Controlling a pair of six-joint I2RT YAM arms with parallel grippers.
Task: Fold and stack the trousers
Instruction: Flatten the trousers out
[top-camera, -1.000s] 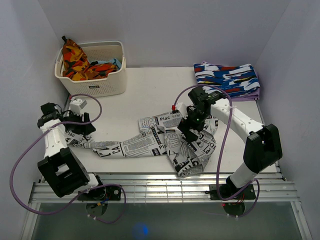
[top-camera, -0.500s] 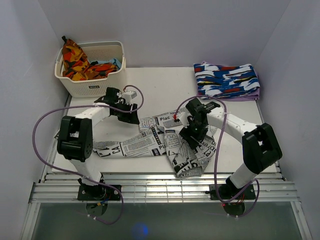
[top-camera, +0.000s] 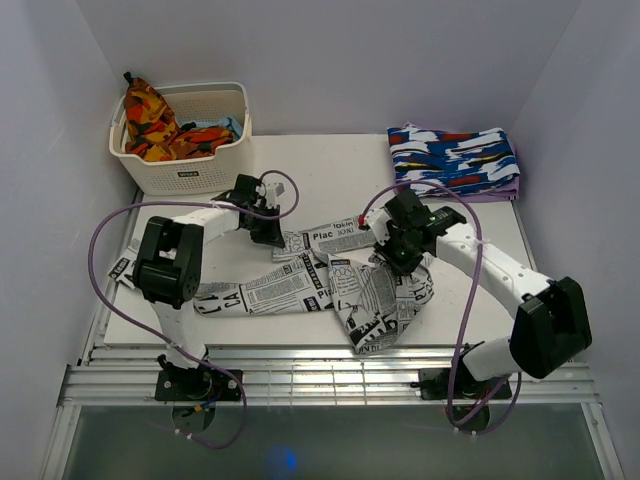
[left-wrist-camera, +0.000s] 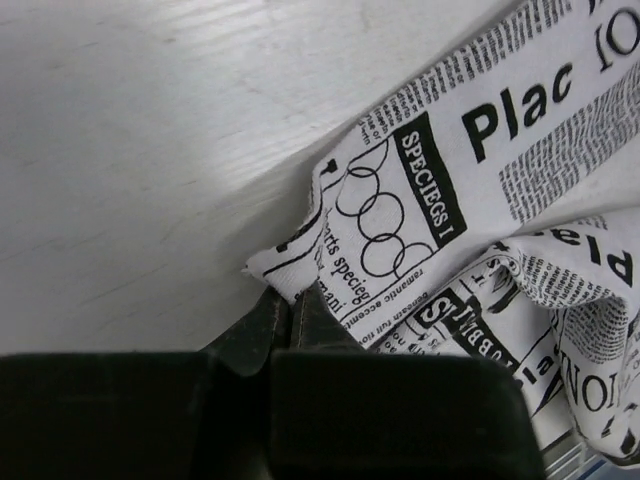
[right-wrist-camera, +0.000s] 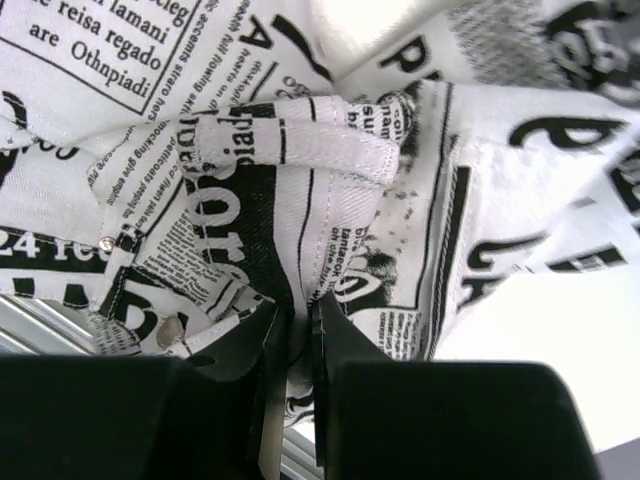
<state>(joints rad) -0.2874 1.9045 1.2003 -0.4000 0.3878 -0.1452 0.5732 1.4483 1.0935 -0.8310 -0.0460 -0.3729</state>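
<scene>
1. State: trousers (top-camera: 330, 285) lie unfolded and crumpled on the worktop (top-camera: 330, 175), from the middle to the near edge. One leg runs out to the left edge. The rest is bunched at centre-right, with a lobe reaching toward the near edge.
2. The left arm (top-camera: 215, 215) reaches across to the far-left corner of the bunch. There the left jaws are together, pinching the edge of a fabric corner beside the ring print and the "SPECIEGS" label. That corner lies flat on the worktop.
3. The right arm (top-camera: 480, 260) comes in from the right onto the far-right part of the bunch. The right jaws are clamped on a fold of fabric just below a belt loop (right-wrist-camera: 290, 140). A metal stud (right-wrist-camera: 170, 330) sits just left of the tips.
4. Both grip points are on the far side of the cloth and apart, with the "Plac" panel between them.
5. A basket (top-camera: 185, 165) in the far-left corner holds an orange cloth (top-camera: 148, 120). It is apart from the trousers.
6. A folded blue-white-red garment (top-camera: 455, 160) in the far-right corner is not touching the trousers.
</scene>
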